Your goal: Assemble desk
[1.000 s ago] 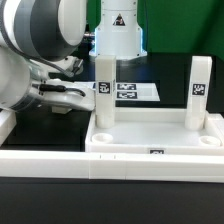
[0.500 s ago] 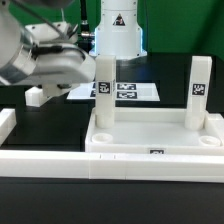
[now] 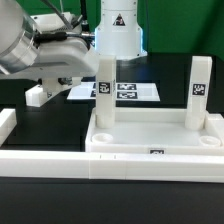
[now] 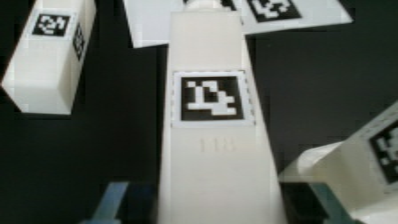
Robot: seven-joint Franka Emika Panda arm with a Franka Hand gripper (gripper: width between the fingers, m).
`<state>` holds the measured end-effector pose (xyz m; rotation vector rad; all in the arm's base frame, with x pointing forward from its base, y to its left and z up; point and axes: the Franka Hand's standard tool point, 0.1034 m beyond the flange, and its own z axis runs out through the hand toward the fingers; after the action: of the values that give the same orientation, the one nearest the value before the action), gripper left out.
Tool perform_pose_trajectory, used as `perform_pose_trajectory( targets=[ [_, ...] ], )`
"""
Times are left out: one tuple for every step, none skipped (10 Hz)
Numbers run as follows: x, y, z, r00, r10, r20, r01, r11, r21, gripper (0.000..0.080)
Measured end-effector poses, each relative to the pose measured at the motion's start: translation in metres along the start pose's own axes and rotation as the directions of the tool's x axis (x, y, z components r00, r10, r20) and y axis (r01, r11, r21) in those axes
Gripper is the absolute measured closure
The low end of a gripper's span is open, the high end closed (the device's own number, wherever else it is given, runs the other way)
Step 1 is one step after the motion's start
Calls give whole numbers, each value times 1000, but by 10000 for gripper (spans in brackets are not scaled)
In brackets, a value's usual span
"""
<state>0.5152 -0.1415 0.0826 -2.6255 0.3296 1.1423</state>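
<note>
DESK ASSEMBLY, MID-JOB: In the wrist view the claw (image 4: 201,205), closed partway, grips a tagged leg (image 4: 210,100) by its two sides. A second leg (image 4: 45,60) and a third leg (image 4: 356,165) flank it, apart from it.

In the exterior view the tabletop (image 3: 150,135) lies on the black counter (image 3: 60,125) toward that view's right. A left upright leg (image 3: 104,85) and a right upright leg (image 3: 200,88) stand at its rear corners. The wall (image 3: 45,165) runs across the front and hides the tabletop's lower edge. The left upright leg covers part of the marker board (image 3: 135,92) behind it. The arm (image 3: 35,45) blocks the claw from this side.

A small leg (image 3: 35,96) shows beneath the arm; whether it is the gripped one cannot be told.

A second ago the arm filled the upper left of this view. It now sits higher, uncovering the small leg. The tabletop and both upright legs are unchanged.
</note>
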Motion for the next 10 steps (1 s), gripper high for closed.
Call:
perform_pose_trajectory(
  targets=[
    [7, -5, -19, 996, -12, -93, 10, 1000, -17, 509],
    [1, -11, -30, 990, -22, -140, 19, 1000, -22, 509],
    [2, -17, -42, 977, -32, -209, 26, 999, -33, 509],
    [3, -22, -51, 958, -43, -285, 31, 998, -47, 509],
    [7, -21, -50, 933, -61, -354, 42, 997, -62, 509],
    [10, -20, -52, 901, -59, -429, 34, 997, -66, 509],
    [11, -19, -55, 866, -60, -497, 27, 997, -74, 509],
    [11, -17, -55, 842, -59, -536, 20, 997, -80, 509],
    [16, -16, -61, 798, -63, -599, 10, 996, -92, 509],
    [14, -22, -73, 753, -77, -653, 11, 994, -105, 509]
  ],
)
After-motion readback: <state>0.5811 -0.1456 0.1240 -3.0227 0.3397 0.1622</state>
